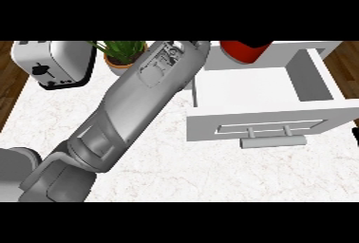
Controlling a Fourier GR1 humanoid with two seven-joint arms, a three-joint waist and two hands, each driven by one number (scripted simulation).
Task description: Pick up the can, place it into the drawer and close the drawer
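red can [245, 51] beside left forearm [140, 97], fingers hidden

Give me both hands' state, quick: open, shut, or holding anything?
Left hand: cannot be told; it is out of view, and only its forearm shows, running up to the picture's top edge beside the open drawer.
Right hand: not in view.

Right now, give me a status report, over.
Left forearm stretched toward drawer; left hand beyond top edge, right hand unseen. Apparent red can at drawer's far left corner, cropped. Drawer open, front unobstructed.
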